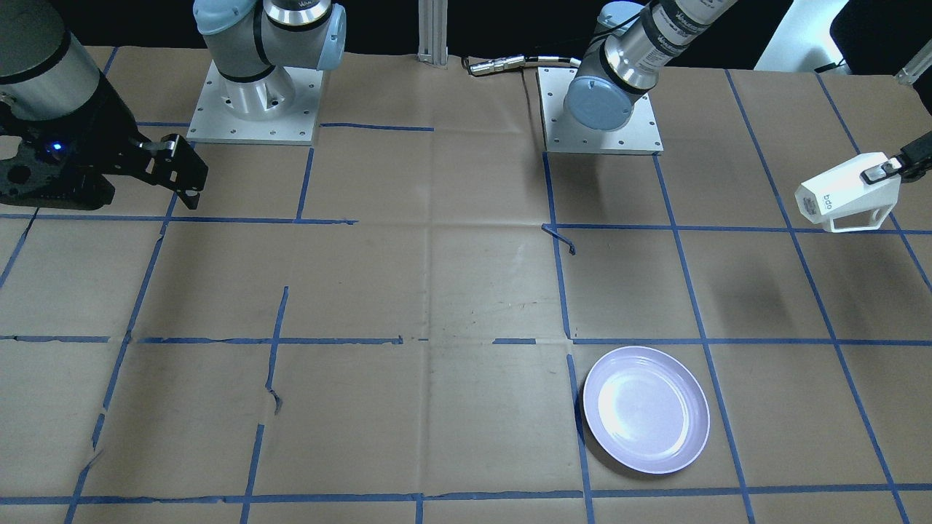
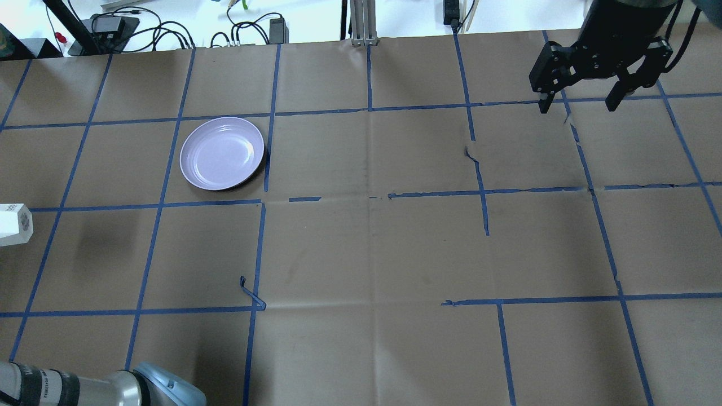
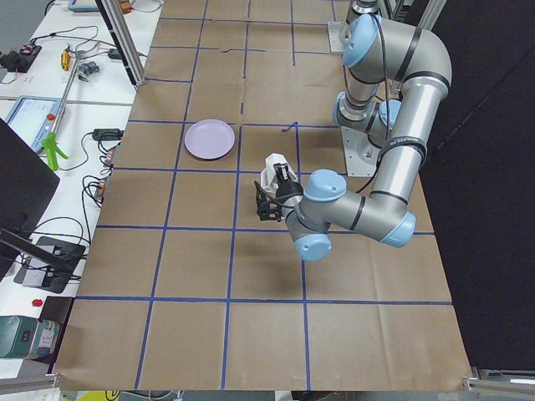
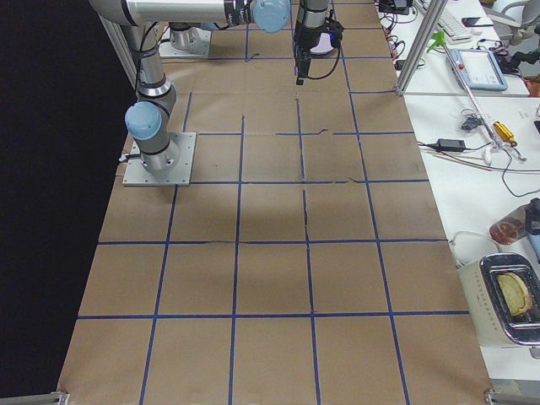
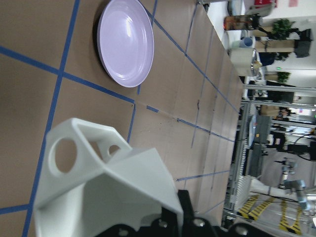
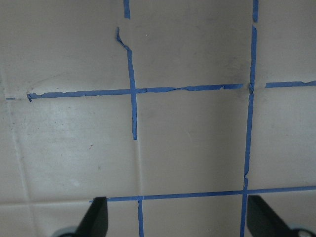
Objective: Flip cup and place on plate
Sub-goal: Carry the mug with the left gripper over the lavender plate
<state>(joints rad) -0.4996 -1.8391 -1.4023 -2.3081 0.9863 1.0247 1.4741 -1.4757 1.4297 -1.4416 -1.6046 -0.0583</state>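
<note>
We list one table [image 2: 361, 254], covered in creased brown paper. On the table is a grid of blue tape [image 2: 369, 107], torn in places, with one loose curl of tape [image 2: 252, 294] lifting off the table's near half. At the table's far edge stand an aluminium post [image 2: 361, 22] and black cables [image 2: 169, 34]. Beside the table is a white bench [image 4: 472, 202] bearing a tablet [image 4: 479, 67], an orange-handled screwdriver [image 4: 499, 131] and a metal tin [image 4: 471, 295].

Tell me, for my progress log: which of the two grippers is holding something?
The left gripper: it is shut on the cup, held above the table. The right gripper is open and empty.
</note>
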